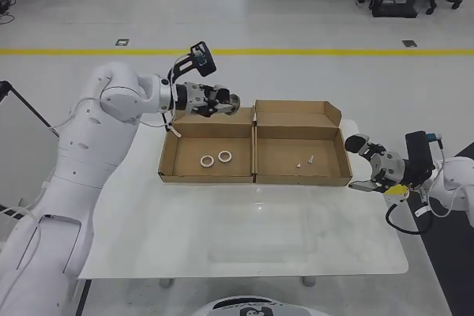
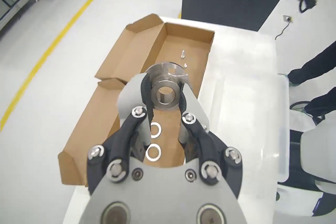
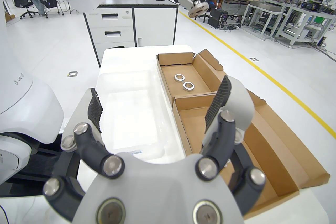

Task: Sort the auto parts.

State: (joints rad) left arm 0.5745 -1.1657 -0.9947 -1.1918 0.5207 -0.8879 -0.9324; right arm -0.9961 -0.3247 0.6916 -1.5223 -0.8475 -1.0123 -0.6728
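A flanged metal hub (image 2: 160, 72) is grasped by its collar in the left hand (image 2: 162, 93); it is held in the air above the counter's far edge, about over the far rim of the left cardboard box (image 1: 167, 162) and close to the seam with the right cardboard box (image 1: 341, 158). Two metal rings (image 1: 208, 161) are seen on the left box's floor; small screws (image 1: 308, 159) are seen on the right box's floor. The right hand (image 1: 360, 166) is held released, with nothing in it, just off the counter's right edge beside the right box.

A slip is judged the main risk; the hub is pinched only at its narrow collar, so it could be twisted loose by the wider flange. If it were let go from this height, a bounce off the raised far flaps (image 1: 292, 109) could be expected; the part could then be lost over the far edge to the floor, or the rings could be struck. So near the seam, a drop into the wrong box is also possible.

Open room is offered above both boxes and over the counter's near half, where a shallow pale tray (image 3: 126, 114) lies; the hands are well apart, so a clash is judged unlikely.
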